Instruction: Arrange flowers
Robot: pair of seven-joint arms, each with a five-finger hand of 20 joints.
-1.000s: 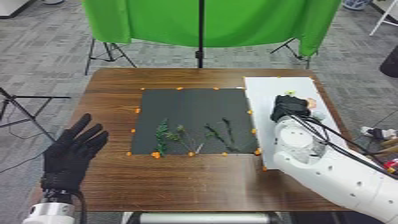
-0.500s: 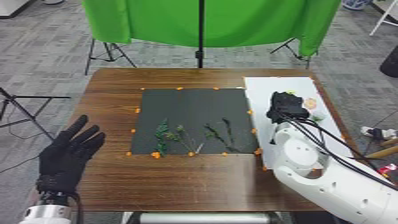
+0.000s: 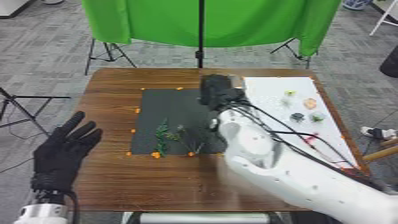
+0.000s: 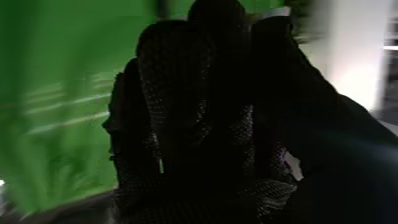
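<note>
In the head view, my right hand is above the upper right part of the black mat. Its black glove stands large in the right wrist view; whether it holds anything cannot be told. My left hand is open beside the mat's left side, over the table's left edge. A leafy green stem and a thinner sprig lie low on the mat. The right arm covers the mat's lower right part. Several small blooms lie on the white board, among them a yellow-green one and a peach one.
Orange tape pieces edge the mat on the brown table. Near the right arm, a red and pink flower lies on the board. A green cloth hangs on a stand beyond the table.
My right hand has moved left from the white board to above the black mat, uncovering blooms on the board. The left hand has shifted slightly left and down.
</note>
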